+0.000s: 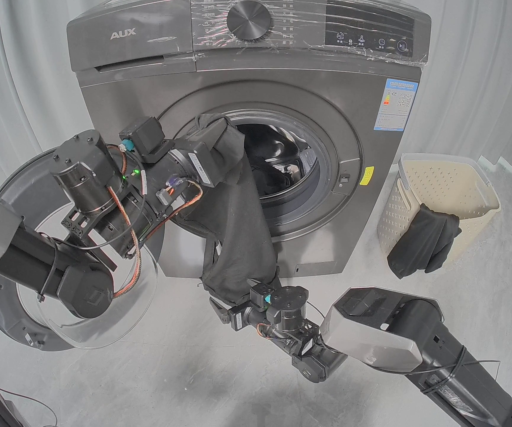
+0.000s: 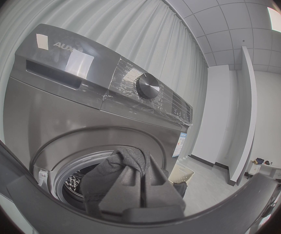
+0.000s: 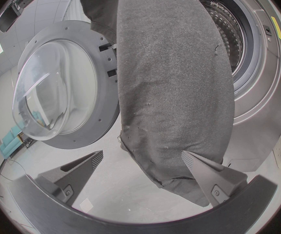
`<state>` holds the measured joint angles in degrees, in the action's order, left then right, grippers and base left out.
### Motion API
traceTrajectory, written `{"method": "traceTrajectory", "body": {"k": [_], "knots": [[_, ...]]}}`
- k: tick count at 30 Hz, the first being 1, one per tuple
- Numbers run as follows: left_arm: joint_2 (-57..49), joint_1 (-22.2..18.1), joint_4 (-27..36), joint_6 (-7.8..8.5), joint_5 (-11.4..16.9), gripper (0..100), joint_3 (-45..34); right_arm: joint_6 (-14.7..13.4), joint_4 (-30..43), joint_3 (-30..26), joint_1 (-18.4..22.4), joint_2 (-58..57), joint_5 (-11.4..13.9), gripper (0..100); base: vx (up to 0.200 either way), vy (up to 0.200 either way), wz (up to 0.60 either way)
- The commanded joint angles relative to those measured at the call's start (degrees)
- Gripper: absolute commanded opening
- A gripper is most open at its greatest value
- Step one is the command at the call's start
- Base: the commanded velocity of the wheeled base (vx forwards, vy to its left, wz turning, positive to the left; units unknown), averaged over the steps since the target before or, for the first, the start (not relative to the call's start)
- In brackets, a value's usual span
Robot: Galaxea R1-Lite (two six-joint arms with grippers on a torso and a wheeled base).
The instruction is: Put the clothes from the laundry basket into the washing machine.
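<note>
Grey front-loading washing machine point(image 1: 250, 149) stands with its round glass door point(image 1: 60, 280) swung wide open on the robot's left. Left gripper point(image 2: 142, 171) is up at the drum mouth, fingers point(image 2: 160, 186) pressed together and pinching the top of a dark grey garment point(image 1: 238, 220). The cloth bunches over the fingertips and hangs in a long drape down the machine's front, below the opening. Right gripper point(image 3: 141, 153) sits low, at the garment's bottom hem, fingers spread wide with nothing clamped. The hem hangs against one finger point(image 3: 208, 176); the other finger is apart from the cloth. More dark clothes point(image 1: 270, 173) lie inside the drum. Cream perforated plastic laundry basket point(image 1: 463, 191) stands on the floor just beside the machine on the robot's right, with a second dark garment point(image 1: 425, 241) draped over its front rim.
</note>
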<state>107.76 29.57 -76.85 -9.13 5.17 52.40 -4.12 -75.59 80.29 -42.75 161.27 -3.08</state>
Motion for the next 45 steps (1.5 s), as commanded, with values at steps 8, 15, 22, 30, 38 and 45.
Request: {"method": "traceTrajectory", "body": {"k": [8, 15, 22, 30, 38, 45], "knots": [[-1.15, 0.04, -0.32, -0.01, 0.02, 0, -0.63, -0.54, 0.36, 8.04, 1.53, 4.49, -2.36, 0, 0.000, 0.000, 0.00], [-0.98, -0.57, -0.76, -0.01, 0.02, 0, -2.03, -1.15, -0.78, 8.57, 1.27, 4.84, -2.54, 0, 0.000, 0.000, 0.00], [-0.89, -1.63, -2.34, -0.10, 0.10, 0, -3.44, -1.59, -3.24, 1.71, 1.36, 0.54, -2.54, 0, 0.000, 0.000, 0.00], [-1.07, -1.36, -1.90, -0.10, 0.02, 0, -2.56, -1.59, -3.33, -3.73, -0.58, -2.19, -2.36, 0, 0.000, 0.000, 0.00], [-0.36, -1.01, -1.29, -0.19, 0.02, 0, -0.54, -1.24, -2.63, -2.68, -3.13, -2.36, -1.66, 100, 0.000, 0.000, 0.00], [-0.36, -0.48, -0.85, -0.19, -0.07, 0, -0.19, -0.89, 2.56, 3.91, -1.54, -1.75, -1.57, 100, 0.000, 0.000, 0.00]]}}
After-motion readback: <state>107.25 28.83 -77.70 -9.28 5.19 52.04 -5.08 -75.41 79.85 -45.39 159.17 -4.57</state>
